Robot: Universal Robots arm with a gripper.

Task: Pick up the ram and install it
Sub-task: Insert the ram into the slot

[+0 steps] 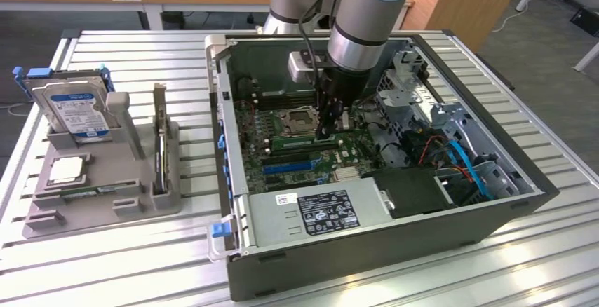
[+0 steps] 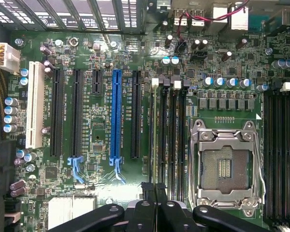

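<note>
My gripper [image 1: 326,133] reaches down into the open computer case [image 1: 510,205], just to the exterior view's right of the empty processor socket [image 1: 293,120]. Its black fingers [image 2: 150,189] are almost shut, with the ram between them. Between the fingertips, a narrow green stick, the ram [image 1: 297,141], stands on edge in a memory slot on the motherboard. I cannot tell whether the fingertips touch it. In the wrist view the gripper [image 2: 155,186] sits at the end of the long black memory slots [image 2: 170,140], beside the socket [image 2: 225,166].
A grey holder [image 1: 131,205] on the slatted table at the exterior view's left carries a hard drive [image 1: 77,114], an upright expansion card [image 1: 160,139], a silver processor chip [image 1: 67,170] and a thin green strip [image 1: 83,193]. Cables and a drive cage [image 1: 449,121] crowd the case's right side.
</note>
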